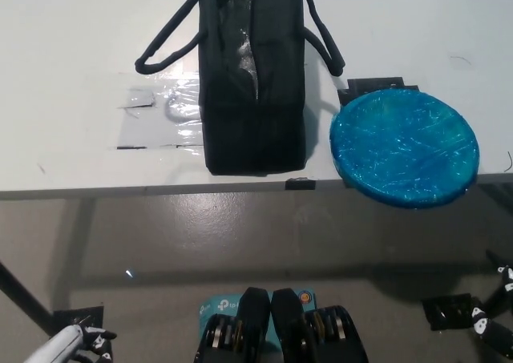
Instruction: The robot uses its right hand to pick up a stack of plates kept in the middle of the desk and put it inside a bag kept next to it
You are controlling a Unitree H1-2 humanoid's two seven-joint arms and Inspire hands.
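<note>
- Left hand: white, low at the lower-left corner, below the desk edge and well apart from everything on it; it rests there because this task belongs to the other arm. Too little of it shows to tell how its fingers are set.
- Clear tape patches: stuck flat on the white desk just left of the bag, probably position markers.
- Black bag: stands upright near the desk's front edge, mouth upward and parted, handles drooping to either side, ready to receive a load from above.
- Stack of blue plates: lies flat just right of the bag, its rim overhanging the front edge, which leaves room for fingers underneath.
- Right hand: black, at the lower-right corner below desk level, holding nothing; finger state unclear.
</note>
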